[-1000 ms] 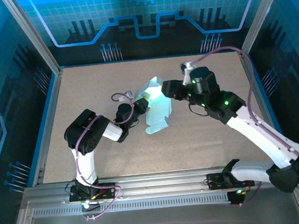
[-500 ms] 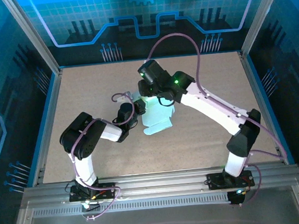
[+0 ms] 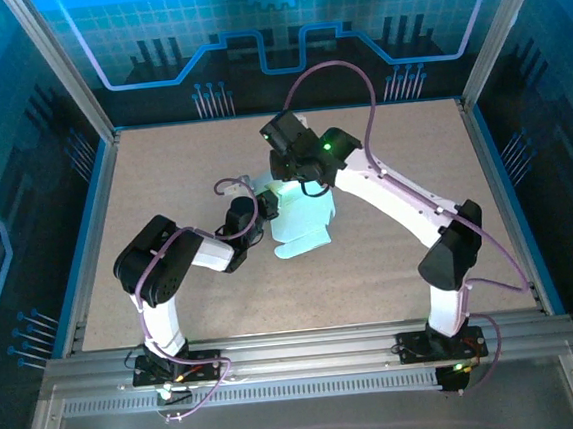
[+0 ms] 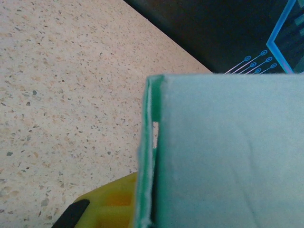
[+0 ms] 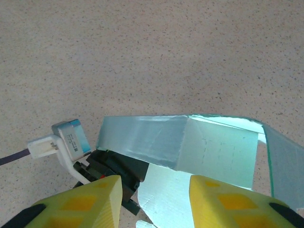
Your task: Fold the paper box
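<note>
The paper box (image 3: 303,223) is pale mint card lying mid-table, partly folded, with raised walls (image 5: 190,145) around a flat floor. My left gripper (image 3: 268,208) is at the box's left side, shut on a standing wall. In the left wrist view that wall's edge (image 4: 151,156) runs down beside one yellow finger (image 4: 107,204), and the second finger is hidden behind the card. My right gripper (image 5: 154,204) hovers over the box's far end, its yellow fingers (image 5: 90,204) apart and nothing between them. From above, its wrist (image 3: 296,148) covers the box's far end.
The speckled tabletop (image 3: 164,185) has free room on all sides of the box. The left wrist's black body and white camera block (image 5: 66,142) sit close under my right fingers. Blue enclosure walls (image 3: 94,191) border the table.
The right arm has swung from the box's right side to above its far end, and its jaws have narrowed. The left arm has barely moved and keeps its hold.
</note>
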Controlling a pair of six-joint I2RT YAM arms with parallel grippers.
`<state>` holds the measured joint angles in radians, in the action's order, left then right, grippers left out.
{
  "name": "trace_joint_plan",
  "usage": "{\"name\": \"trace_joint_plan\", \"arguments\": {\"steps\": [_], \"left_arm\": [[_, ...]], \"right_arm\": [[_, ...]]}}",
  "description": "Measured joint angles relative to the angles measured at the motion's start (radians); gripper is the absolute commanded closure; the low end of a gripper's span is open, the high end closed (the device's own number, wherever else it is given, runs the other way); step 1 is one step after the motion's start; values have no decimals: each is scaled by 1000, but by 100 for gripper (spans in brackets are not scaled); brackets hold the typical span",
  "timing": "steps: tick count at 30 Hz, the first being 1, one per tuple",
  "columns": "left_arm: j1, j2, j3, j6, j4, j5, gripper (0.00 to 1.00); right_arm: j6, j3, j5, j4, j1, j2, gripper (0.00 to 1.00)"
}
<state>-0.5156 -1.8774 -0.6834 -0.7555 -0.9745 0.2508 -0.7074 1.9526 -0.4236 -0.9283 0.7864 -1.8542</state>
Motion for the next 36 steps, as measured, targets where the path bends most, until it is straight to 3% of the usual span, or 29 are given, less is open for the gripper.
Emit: {"name": "trace_joint_plan", "arguments": {"steps": [13,26,36], "left_arm": [[0,0,0,0,5,0,100],[0,0,0,0,8,0,100],[0,0,0,0,8,0,100]], "right_arm": [[-42,41,9,-51,-23,-84,65],[-56,59,13,-63,-35,-97,90],[-14,101,31,-77,-32,-96,60]]}}
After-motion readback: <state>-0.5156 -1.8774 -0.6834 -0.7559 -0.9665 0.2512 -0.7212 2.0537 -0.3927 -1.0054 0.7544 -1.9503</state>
